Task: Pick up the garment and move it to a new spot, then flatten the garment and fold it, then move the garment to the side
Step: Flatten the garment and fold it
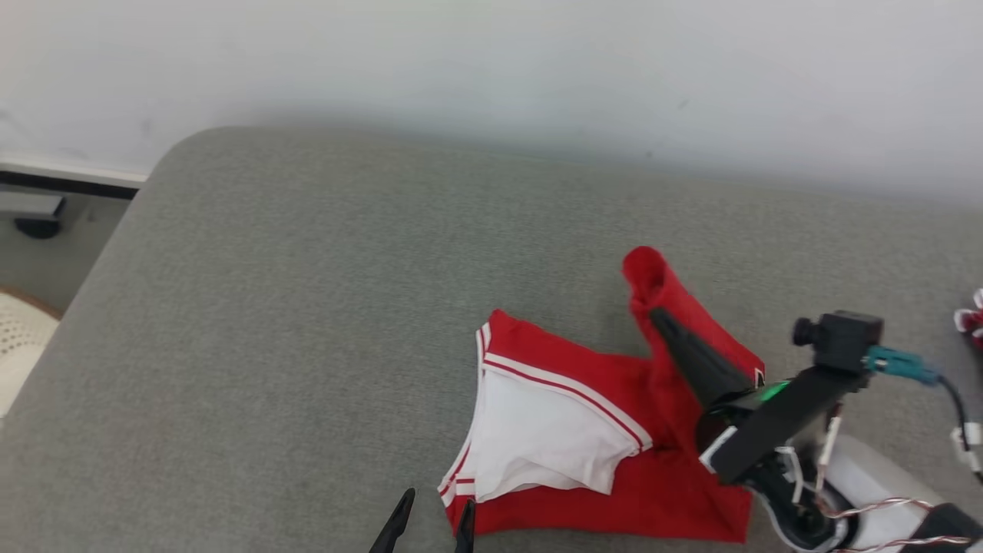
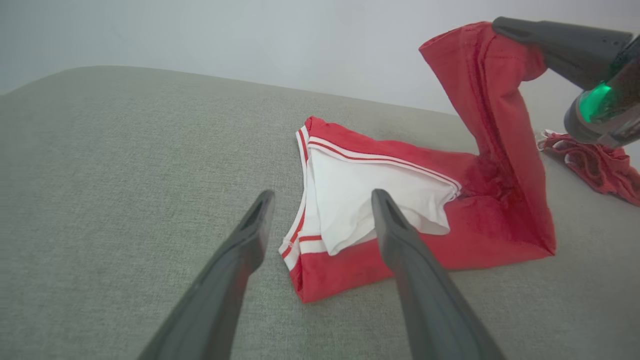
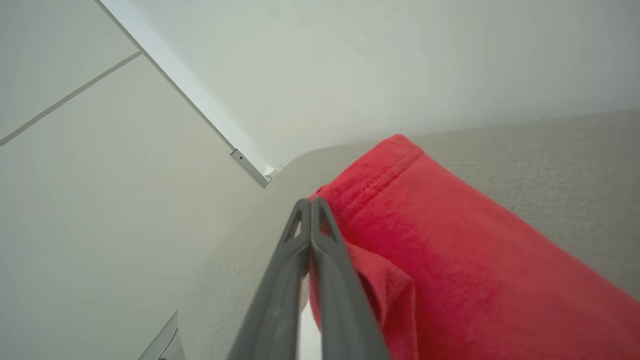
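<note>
Left gripper up front, fingers spread wide and empty, hovering just short of the garment on the grey cushion
Right gripper is pressed together on a red flap and holds it up, while the rest lies on the cushion with white lining showing. I'd guess we're mid flatten/fold: the fold isn't finished and the move to the side isn't done. Count: one garment being worked, one other red-and-white bundle well apart at the right edge, two grippers
</note>
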